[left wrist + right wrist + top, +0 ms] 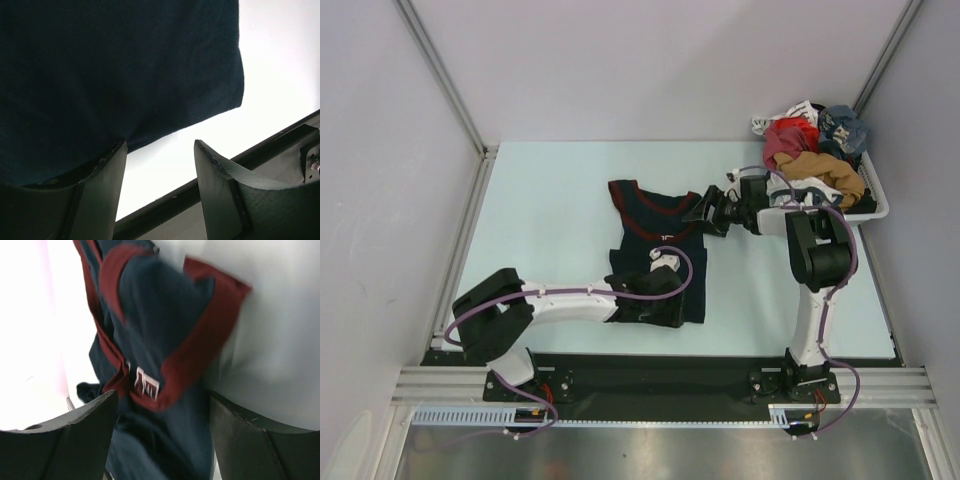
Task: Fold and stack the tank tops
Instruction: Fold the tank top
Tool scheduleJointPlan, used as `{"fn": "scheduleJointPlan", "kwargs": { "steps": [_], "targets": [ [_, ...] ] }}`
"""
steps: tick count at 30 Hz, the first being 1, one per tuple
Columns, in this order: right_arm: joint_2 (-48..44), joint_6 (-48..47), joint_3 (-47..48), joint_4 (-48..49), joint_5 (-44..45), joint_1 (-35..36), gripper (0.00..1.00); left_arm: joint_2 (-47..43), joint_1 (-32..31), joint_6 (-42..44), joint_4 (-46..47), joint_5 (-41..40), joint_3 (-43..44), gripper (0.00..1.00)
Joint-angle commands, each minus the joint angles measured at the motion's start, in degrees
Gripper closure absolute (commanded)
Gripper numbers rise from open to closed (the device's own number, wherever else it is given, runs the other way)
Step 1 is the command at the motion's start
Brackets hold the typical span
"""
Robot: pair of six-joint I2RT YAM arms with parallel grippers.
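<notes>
Nearest me the left arm (570,298) stretches from the near edge across the pale table (540,190), hiding part of the navy tank top (655,215) with maroon trim, which lies mid-table, neck toward the far edge. It looks light and limp, best taken by straps and hem corners. In the clothes basket (876,208) at the far right corner I can pick out a white garment; the left gripper (160,145) stands unclenched at the hem, grasping nothing, and the right gripper (162,395) is spread wide over a blurred strap, contact unclear.
</notes>
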Motion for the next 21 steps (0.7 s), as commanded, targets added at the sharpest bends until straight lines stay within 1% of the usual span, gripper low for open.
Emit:
{"fn": "scheduleJointPlan", "kwargs": {
  "steps": [1,2,3,5,8,9,10,12,13,14,15,18,20,21],
  "targets": [
    [5.1,-0.4,6.1,4.6,-2.2,1.3,0.25,0.0,0.6,1.4,-1.0,-0.9,2.2,0.38],
    [6.3,-0.2,7.5,5.1,-2.2,1.6,0.26,0.0,0.6,1.6,-1.1,-0.6,2.3,0.38],
    [8.5,0.8,9.8,5.9,-2.4,1.6,0.30,0.1,0.9,1.9,-1.2,-0.5,2.6,0.38],
    [10.7,2.8,12.1,9.4,-2.9,1.5,0.34,0.4,1.2,2.2,-1.6,-0.6,3.0,0.38],
    [15.3,7.2,17.5,13.9,-4.4,0.7,0.43,0.7,1.9,2.5,-1.9,-0.3,3.4,0.38],
    [16.4,7.9,19.5,14.0,-4.8,0.4,0.49,0.8,2.2,2.6,-1.8,-0.2,3.3,0.38],
    [18.5,8.8,21.4,13.6,-4.8,0.3,0.53,1.0,2.4,2.7,-1.5,0.0,3.1,0.38],
    [20.1,9.4,26.6,13.2,-4.3,0.0,0.53,1.4,2.8,2.8,-1.0,0.5,2.7,0.38],
    [22.0,9.9,28.1,13.0,-4.3,-0.1,0.50,1.6,3.2,2.9,-0.2,0.7,2.1,0.38],
    [22.7,10.1,31.2,13.1,-4.4,-0.3,0.44,1.9,3.3,2.8,0.2,1.2,1.8,0.38],
    [23.5,10.3,32.6,13.2,-4.3,-0.3,0.33,2.1,3.5,2.8,0.4,1.3,1.6,0.38],
    [26.0,10.4,38.2,12.4,-3.9,-0.4,0.31,2.8,3.5,2.7,1.0,1.8,1.1,0.38],
    [28.1,10.8,40.8,10.9,-3.7,-0.5,0.34,3.3,3.5,2.6,1.4,2.0,0.8,0.38],
    [28.8,10.9,43.7,10.2,-3.9,-0.5,0.46,3.4,3.5,2.6,1.4,2.1,0.8,0.38]
  ]
}}
